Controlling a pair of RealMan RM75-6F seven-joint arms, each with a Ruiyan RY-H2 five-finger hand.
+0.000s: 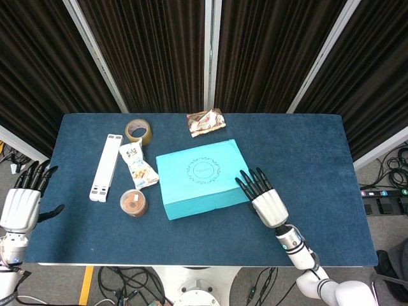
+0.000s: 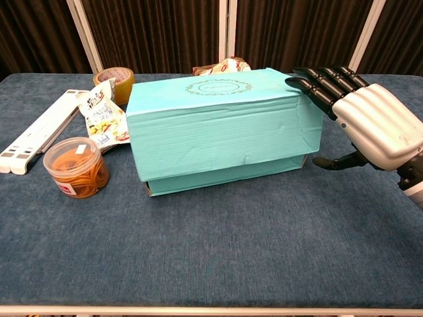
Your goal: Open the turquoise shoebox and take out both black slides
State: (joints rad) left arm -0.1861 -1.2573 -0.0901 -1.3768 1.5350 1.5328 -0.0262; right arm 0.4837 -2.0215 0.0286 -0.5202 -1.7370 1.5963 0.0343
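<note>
Blue tabletop (image 1: 319,159), cluttered on its left half only. At centre, closed turquoise shoebox (image 1: 204,178), lid fully seated, black slides hidden inside. Right hand (image 1: 261,196) at the box's right end, fingers straight and spread, dark fingertips (image 2: 310,78) over the lid's top corner, thumb low beside the end wall, nothing gripped. Left hand (image 1: 20,204) idle off the tabletop's left edge, fingers apart, holding nothing. Likely best for the lift: fingertips hooked under the lid's lower rim at the right end, thumb braced against the base, raised straight up so the base stays put. White folding stand (image 1: 105,166), tape roll (image 1: 138,131), snack packet (image 1: 138,164), rubber-band jar (image 1: 134,203), wrapper (image 1: 206,122) to be left alone.
</note>
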